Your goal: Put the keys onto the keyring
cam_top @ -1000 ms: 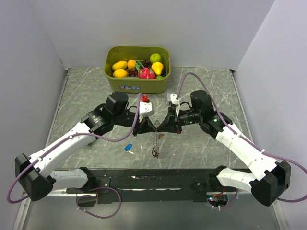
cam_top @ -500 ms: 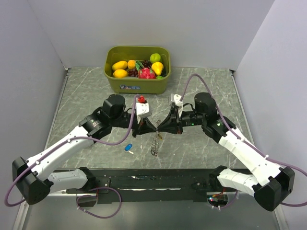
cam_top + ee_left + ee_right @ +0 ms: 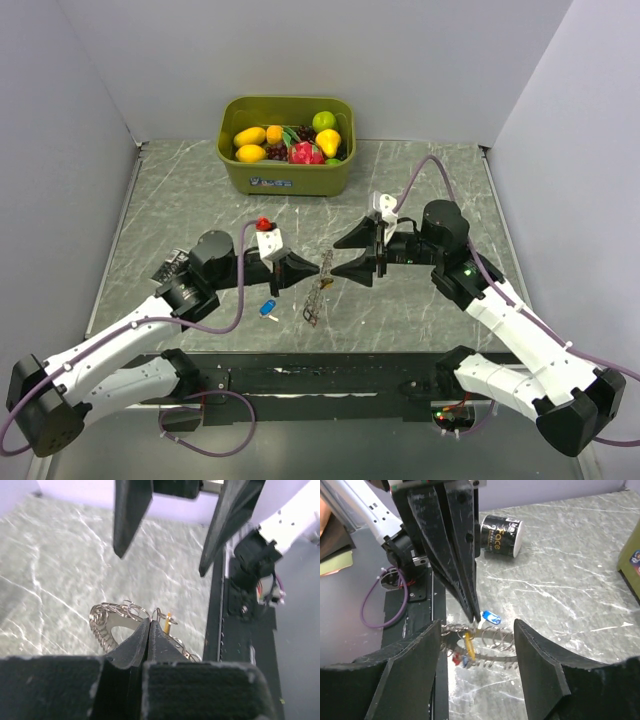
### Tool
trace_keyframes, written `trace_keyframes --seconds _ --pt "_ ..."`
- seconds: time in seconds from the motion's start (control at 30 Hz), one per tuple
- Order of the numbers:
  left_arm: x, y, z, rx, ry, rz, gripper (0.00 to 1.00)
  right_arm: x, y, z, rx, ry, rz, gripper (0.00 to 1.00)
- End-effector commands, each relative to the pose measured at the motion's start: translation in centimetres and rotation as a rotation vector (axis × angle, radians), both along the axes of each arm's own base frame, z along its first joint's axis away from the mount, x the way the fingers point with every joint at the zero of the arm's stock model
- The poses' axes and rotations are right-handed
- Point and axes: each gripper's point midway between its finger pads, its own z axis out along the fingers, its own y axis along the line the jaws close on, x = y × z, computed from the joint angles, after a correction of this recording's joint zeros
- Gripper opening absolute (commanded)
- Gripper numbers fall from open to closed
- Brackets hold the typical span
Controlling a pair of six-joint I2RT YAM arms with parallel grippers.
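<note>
Grey-green marbled stone covers the table point(image 3: 180, 200), boxed in on three sides by plain pale walls point(image 3: 300, 50), with a black rail point(image 3: 330, 378) running along the near edge. At the far edge, an olive-green bin point(image 3: 285, 178) holds toy fruit; the sticker on its front is too small to read. Beside the left arm, a black can point(image 3: 497, 532) with a white rim lies on its side, the word "Face" legible on it. At centre, the left gripper point(image 3: 318, 266) is pinched tight on the keyring point(image 3: 316, 295), a coiled wire loop held at its tips well above the table, a yellow key point(image 3: 468, 645) among its loops. The right gripper point(image 3: 338, 258) faces it tip to tip, jaws spread and holding nothing, just beside the ring. One blue key point(image 3: 267, 308) lies loose on the table near the left gripper.
</note>
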Motion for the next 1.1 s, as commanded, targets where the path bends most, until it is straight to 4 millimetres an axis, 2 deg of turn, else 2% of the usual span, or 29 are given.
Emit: trace_keyframes --seconds 0.0,0.03,0.07,0.27,0.43,0.7,0.83,0.93,1.03,1.07 --pt "0.4 0.4 6.5 -0.25 -0.144 0.059 0.01 -0.6 0.0 0.5 0.028 -0.034 0.038 0.68" --pt "0.5 0.5 6.2 -0.258 -0.138 0.067 0.01 -0.7 0.0 0.3 0.025 -0.034 0.047 0.68" --pt "0.4 0.6 7.0 -0.29 -0.157 0.069 0.01 -0.8 0.0 0.1 0.024 -0.033 0.049 0.68" --pt "-0.1 1.2 8.3 -0.366 -0.179 0.074 0.01 -1.4 0.0 -0.6 0.025 -0.029 0.079 0.7" --pt "-0.4 1.1 8.9 -0.37 -0.2 0.056 0.01 -1.3 0.2 -0.7 0.029 -0.023 0.089 0.65" --pt "-0.4 0.8 8.7 -0.364 -0.183 0.039 0.01 -1.5 0.6 -0.3 0.057 -0.006 0.119 0.46" --pt "-0.4 0.7 8.8 -0.361 -0.185 0.041 0.01 -1.5 0.9 -0.5 0.06 0.009 0.135 0.42" --pt "-0.3 0.8 9.0 -0.36 -0.19 0.043 0.01 -1.5 1.0 -0.6 0.059 0.017 0.141 0.35" --pt "-0.3 0.8 9.1 -0.361 -0.194 0.046 0.01 -1.5 1.0 -0.7 0.057 0.021 0.142 0.22" --pt "-0.3 0.8 9.2 -0.362 -0.196 0.048 0.01 -1.6 1.0 -0.7 0.057 0.021 0.142 0.12"
